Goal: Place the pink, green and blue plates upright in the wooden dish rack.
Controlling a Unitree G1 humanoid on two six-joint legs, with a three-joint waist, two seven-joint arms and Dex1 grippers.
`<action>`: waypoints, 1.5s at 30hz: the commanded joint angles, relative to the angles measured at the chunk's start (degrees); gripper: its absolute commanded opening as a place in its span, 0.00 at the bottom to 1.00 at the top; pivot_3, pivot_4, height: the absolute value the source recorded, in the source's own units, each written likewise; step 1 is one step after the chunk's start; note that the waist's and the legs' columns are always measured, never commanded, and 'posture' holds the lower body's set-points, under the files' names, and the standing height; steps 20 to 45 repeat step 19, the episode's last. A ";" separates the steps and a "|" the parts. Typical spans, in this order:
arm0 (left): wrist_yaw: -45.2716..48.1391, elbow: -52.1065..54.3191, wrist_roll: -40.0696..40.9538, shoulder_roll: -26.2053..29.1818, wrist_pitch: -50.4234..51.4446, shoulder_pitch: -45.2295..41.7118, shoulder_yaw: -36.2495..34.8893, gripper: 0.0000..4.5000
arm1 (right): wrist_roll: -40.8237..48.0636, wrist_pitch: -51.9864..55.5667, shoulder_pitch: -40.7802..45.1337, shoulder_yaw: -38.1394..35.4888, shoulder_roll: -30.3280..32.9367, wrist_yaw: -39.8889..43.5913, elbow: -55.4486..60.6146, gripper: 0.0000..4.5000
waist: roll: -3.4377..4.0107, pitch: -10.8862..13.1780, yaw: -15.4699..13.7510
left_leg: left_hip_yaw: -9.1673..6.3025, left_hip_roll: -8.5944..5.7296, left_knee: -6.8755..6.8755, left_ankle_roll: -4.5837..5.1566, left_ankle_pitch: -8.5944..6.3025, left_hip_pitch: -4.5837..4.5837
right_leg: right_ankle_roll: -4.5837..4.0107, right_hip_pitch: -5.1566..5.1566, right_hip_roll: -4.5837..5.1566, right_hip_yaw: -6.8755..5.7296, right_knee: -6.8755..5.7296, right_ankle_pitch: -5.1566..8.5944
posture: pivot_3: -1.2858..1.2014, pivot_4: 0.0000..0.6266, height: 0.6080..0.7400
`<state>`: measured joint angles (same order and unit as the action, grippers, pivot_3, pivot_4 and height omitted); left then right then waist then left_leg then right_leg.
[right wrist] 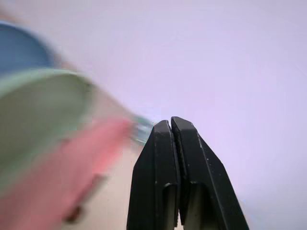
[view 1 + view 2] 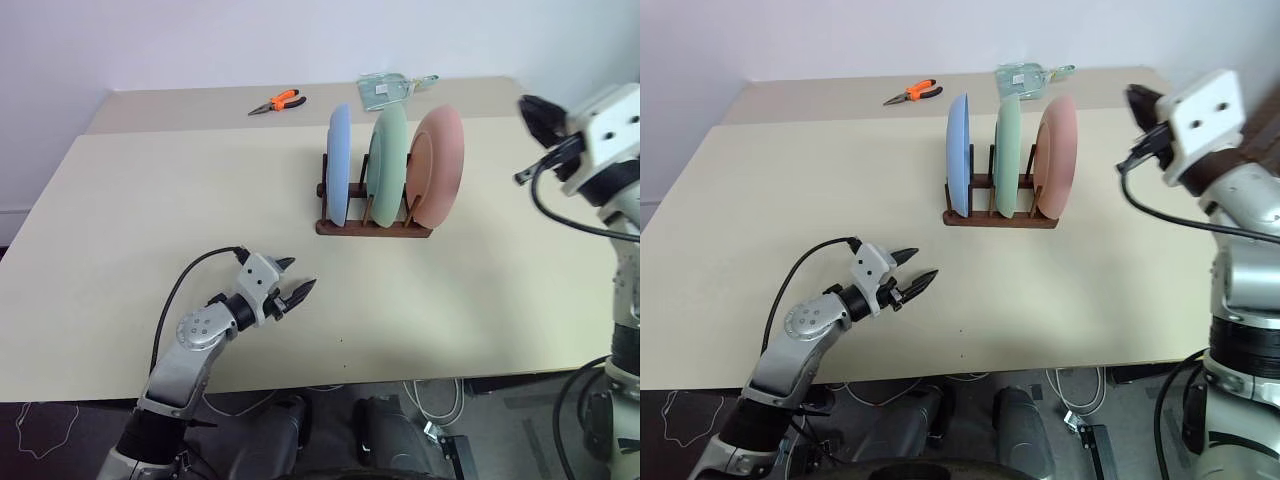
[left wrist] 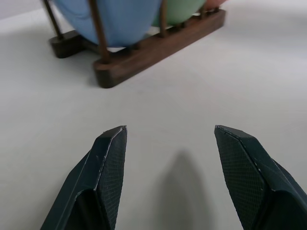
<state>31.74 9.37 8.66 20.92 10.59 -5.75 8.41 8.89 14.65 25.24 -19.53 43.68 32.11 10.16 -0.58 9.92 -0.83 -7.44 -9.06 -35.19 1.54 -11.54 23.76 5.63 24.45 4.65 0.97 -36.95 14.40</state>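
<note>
light blue round matte plate (image 2: 339, 165) | pale green round matte plate (image 2: 387, 165) | salmon pink round matte plate (image 2: 437, 167) | dark brown wooden peg rack (image 2: 374, 228) | orange-handled pliers (image 2: 277, 102) | plain beige tabletop (image 2: 150, 220) | black gripper fingers (image 3: 108, 163)

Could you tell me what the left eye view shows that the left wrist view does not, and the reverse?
Left eye view alone: orange pliers, the pink plate whole, the shut right pincer. Left wrist view alone: a close look at the open left pincer with bare table between its fingertips. Both: the wooden dish rack holding the blue plate and green plate upright.
</note>
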 commanded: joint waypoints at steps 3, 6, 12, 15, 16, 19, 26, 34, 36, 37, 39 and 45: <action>-3.51 -3.67 -0.55 0.74 -3.33 -1.18 -6.38 0.66 | -0.98 -2.55 -7.23 2.03 -2.52 -0.26 -3.79 0.00 | 0.03 0.00 0.14 | 0.02 0.00 -0.01 0.02 0.01 0.00 | 0.02 0.02 0.00 0.03 -0.03 -0.01 | 0.52 0.24 0.90; -4.60 -4.39 -0.34 1.61 -3.81 -0.47 -9.49 0.66 | -1.23 -5.09 -9.78 4.04 -5.46 -0.60 -7.83 0.00 | 0.06 0.00 0.18 | 0.03 0.00 -0.01 0.02 0.02 -0.02 | 0.03 0.03 -0.01 0.05 -0.07 -0.02 | 0.52 0.24 0.90; -5.40 -3.27 -0.71 4.26 -4.54 3.38 -13.51 0.66 | -1.37 -10.40 -9.84 6.47 -9.08 -0.81 -14.86 0.00 | 0.11 0.02 0.08 | 0.04 -0.01 -0.01 0.01 0.02 -0.03 | 0.03 0.03 -0.01 0.06 -0.08 -0.02 | 0.52 0.24 0.90; -5.53 -1.50 -0.52 4.59 -4.26 5.42 -14.38 0.66 | -1.35 -11.57 -8.63 7.07 -9.36 -1.00 -17.58 0.00 | 0.11 0.02 -0.03 | 0.04 -0.01 -0.03 -0.03 -0.01 -0.03 | 0.03 0.00 -0.01 0.05 -0.08 -0.02 | 0.52 0.24 0.90; -5.77 -1.01 -0.47 4.56 -4.11 6.08 -14.67 0.66 | -1.49 -11.85 -8.14 7.44 -9.46 -1.00 -18.48 0.00 | 0.11 0.02 0.04 | 0.04 -0.01 -0.03 -0.07 -0.04 -0.03 | 0.02 0.00 -0.01 0.05 -0.08 -0.02 | 0.52 0.24 0.90; -6.54 -0.15 -0.59 4.02 -3.84 7.02 -14.87 0.66 | -2.59 -13.26 -6.92 8.92 -9.54 -0.93 -20.85 0.00 | 0.11 0.02 0.06 | 0.04 -0.01 -0.02 -0.09 -0.04 -0.05 | 0.02 0.00 -0.02 0.05 -0.09 -0.02 | 0.52 0.24 0.90; -6.54 -0.15 -0.59 4.02 -3.84 7.02 -14.87 0.66 | -2.59 -13.26 -6.92 8.92 -9.54 -0.93 -20.85 0.00 | 0.11 0.02 0.06 | 0.04 -0.01 -0.02 -0.09 -0.04 -0.05 | 0.02 0.00 -0.02 0.05 -0.09 -0.02 | 0.52 0.24 0.90; -6.54 -0.15 -0.59 4.02 -3.84 7.02 -14.87 0.66 | -2.59 -13.26 -6.92 8.92 -9.54 -0.93 -20.85 0.00 | 0.11 0.02 0.06 | 0.04 -0.01 -0.02 -0.09 -0.04 -0.05 | 0.02 0.00 -0.02 0.05 -0.09 -0.02 | 0.52 0.24 0.90; -6.54 -0.15 -0.59 4.02 -3.84 7.02 -14.87 0.66 | -2.59 -13.26 -6.92 8.92 -9.54 -0.93 -20.85 0.00 | 0.11 0.02 0.06 | 0.04 -0.01 -0.02 -0.09 -0.04 -0.05 | 0.02 0.00 -0.02 0.05 -0.09 -0.02 | 0.52 0.24 0.90; -6.54 -0.15 -0.59 4.02 -3.84 7.02 -14.87 0.66 | -2.59 -13.26 -6.92 8.92 -9.54 -0.93 -20.85 0.00 | 0.11 0.02 0.06 | 0.04 -0.01 -0.02 -0.09 -0.04 -0.05 | 0.02 0.00 -0.02 0.05 -0.09 -0.02 | 0.52 0.24 0.90; -6.54 -0.15 -0.59 4.02 -3.84 7.02 -14.87 0.66 | -2.59 -13.26 -6.92 8.92 -9.54 -0.93 -20.85 0.00 | 0.11 0.02 0.06 | 0.04 -0.01 -0.02 -0.09 -0.04 -0.05 | 0.02 0.00 -0.02 0.05 -0.09 -0.02 | 0.52 0.24 0.90; -6.54 -0.15 -0.59 4.02 -3.84 7.02 -14.87 0.66 | -2.59 -13.26 -6.92 8.92 -9.54 -0.93 -20.85 0.00 | 0.11 0.02 0.06 | 0.04 -0.01 -0.02 -0.09 -0.04 -0.05 | 0.02 0.00 -0.02 0.05 -0.09 -0.02 | 0.52 0.24 0.90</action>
